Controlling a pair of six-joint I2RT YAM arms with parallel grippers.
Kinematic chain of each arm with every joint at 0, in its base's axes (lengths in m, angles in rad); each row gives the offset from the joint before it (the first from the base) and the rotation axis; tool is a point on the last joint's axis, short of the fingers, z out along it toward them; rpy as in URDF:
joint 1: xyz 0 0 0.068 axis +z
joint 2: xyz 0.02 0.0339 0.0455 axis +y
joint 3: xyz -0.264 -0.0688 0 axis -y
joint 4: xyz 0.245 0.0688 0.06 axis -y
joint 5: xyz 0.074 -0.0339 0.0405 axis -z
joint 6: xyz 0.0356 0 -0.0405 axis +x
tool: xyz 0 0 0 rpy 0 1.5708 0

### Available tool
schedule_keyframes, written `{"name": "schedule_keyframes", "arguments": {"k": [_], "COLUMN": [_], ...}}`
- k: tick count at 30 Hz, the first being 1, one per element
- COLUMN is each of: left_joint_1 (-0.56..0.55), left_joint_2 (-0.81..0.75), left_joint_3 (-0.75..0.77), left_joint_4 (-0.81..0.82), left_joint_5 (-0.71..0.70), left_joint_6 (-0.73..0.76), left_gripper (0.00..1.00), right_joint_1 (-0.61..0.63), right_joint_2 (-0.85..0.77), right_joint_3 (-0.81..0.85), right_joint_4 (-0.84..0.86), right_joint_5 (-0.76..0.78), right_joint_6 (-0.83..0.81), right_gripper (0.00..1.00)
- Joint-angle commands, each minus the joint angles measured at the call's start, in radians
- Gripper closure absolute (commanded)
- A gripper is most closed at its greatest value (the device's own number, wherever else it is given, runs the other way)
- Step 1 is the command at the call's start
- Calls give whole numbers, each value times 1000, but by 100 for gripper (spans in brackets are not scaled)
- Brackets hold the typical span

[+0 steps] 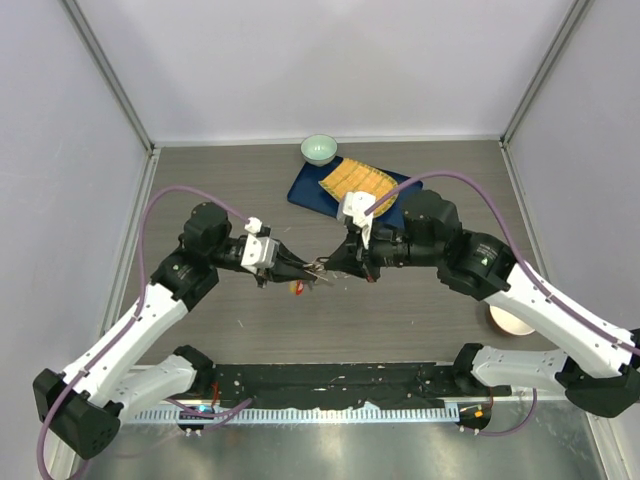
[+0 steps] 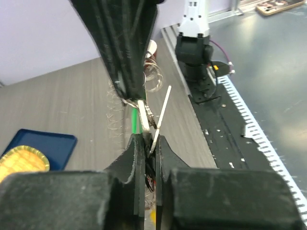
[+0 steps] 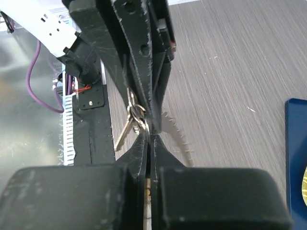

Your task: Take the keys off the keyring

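Mid-table, the left gripper (image 2: 149, 141) pinches a key (image 2: 162, 108). The right gripper (image 3: 149, 136) clamps the keyring (image 3: 136, 111). Open table (image 1: 420, 310) surrounds both, its edges well away.

— What are the arms built like?
— The left arm (image 1: 130, 325) and right arm (image 1: 560, 320) have white shells on the long links and rounded black housings at the joints. Each base (image 1: 75, 415) is black and blocky.
— Any cables?
— The left purple cable (image 1: 185, 190) runs along one arm and the right purple cable (image 1: 445, 174) along the other. There are thin red wires (image 3: 84, 88) by a base.
— And the tips?
— The left end effector (image 1: 308, 267) and right end effector (image 1: 337, 268) have slim, black, tapering fingers (image 2: 139, 158), scuffed pale, with a white block (image 1: 258, 240) behind each.
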Motion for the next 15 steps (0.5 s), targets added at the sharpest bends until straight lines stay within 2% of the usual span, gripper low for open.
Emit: {"name": "schedule_keyframes", "arguments": {"k": [1,4,6,7,8,11,12,15], "left_joint_1": [3,3,3,3,3,3,3,3], "left_joint_2": [1,-14,-37,-43,-54,-71,-73,-68], "left_joint_3": [9,-4,-18,-32,-59,-79,-75,-67], "left_joint_4": [1,4,40,127,168,226,220,196], "left_joint_5": [79,76,23,8,-12,-28,-39,-62], "left_joint_6": [-5,-21,-62,-144,-171,-228,-228,-238], "left_gripper": [100,100,100,100,100,100,100,100], "right_joint_1": [12,12,12,13,12,10,12,12], "right_joint_2": [-57,-81,-107,-123,-141,-221,-235,-287], "right_joint_3": [-36,-92,-135,-151,-185,-240,-250,-270], "right_joint_4": [171,258,313,336,347,381,384,380], "right_joint_5": [-27,38,121,152,175,301,359,350], "right_joint_6": [82,153,195,205,203,208,208,184], "right_gripper": [99,95,81,73,58,43,41,36]}}
